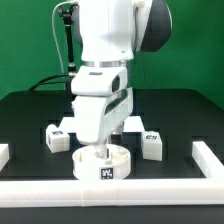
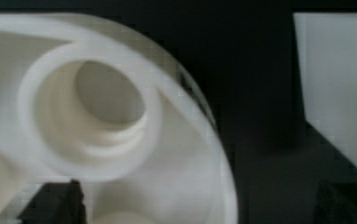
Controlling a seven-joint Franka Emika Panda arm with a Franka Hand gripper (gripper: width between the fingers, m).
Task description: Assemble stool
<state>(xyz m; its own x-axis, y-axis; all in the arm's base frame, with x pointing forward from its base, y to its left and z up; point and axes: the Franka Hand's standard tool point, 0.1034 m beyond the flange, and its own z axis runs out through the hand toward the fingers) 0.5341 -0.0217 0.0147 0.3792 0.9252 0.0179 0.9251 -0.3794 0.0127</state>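
Observation:
The round white seat (image 1: 104, 166) lies on the black table near the front rail, a tag on its rim facing the camera. My gripper (image 1: 106, 148) hangs straight down right over it, very close. In the wrist view the seat (image 2: 86, 110) fills most of the picture, with a round socket (image 2: 104, 95) in it. The gripper (image 2: 196, 205) is open: one dark finger (image 2: 50, 205) is over the disc, the other (image 2: 344, 205) is outside the rim. One blocky leg (image 1: 57, 140) lies at the exterior view's left, another (image 1: 152, 146) at its right. A third leg is not clearly seen.
White border rails run along the front (image 1: 110, 190), the left (image 1: 3, 152) and the right (image 1: 205, 155) of the table. A white flat-faced piece (image 2: 335, 90) shows beside the seat in the wrist view; I cannot tell which part it is.

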